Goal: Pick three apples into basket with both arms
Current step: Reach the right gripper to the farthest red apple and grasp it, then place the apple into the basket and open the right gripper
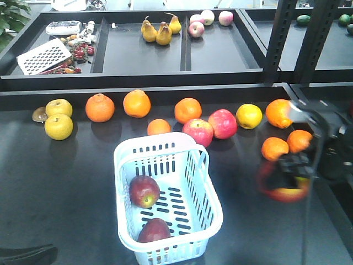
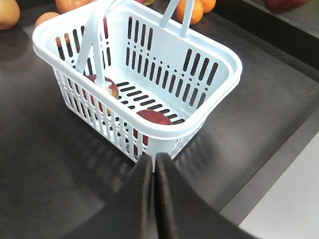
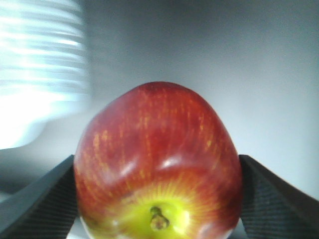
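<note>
The pale blue-white basket (image 1: 212,205) stands at the front middle of the dark table, with two dark red apples (image 1: 144,191) (image 1: 154,231) lying in it. To its right, my right gripper (image 1: 291,170) is blurred and shut on a third apple (image 1: 284,191) above the table. In the right wrist view this apple (image 3: 157,149) fills the space in the right gripper (image 3: 158,199), its stem end facing the camera. My left gripper (image 2: 153,158) is shut and empty, just outside the basket's near rim (image 2: 219,56). Both apples (image 2: 155,117) (image 2: 107,87) show through the slots.
Oranges (image 1: 100,107), two brighter pinkish-red apples (image 1: 198,131) (image 1: 223,122) and yellow fruits (image 1: 58,126) lie along the table's back. Two oranges (image 1: 274,148) sit close to the right gripper. Behind is a raised tray shelf with pears (image 1: 157,32). Black uprights (image 1: 281,38) stand at the right.
</note>
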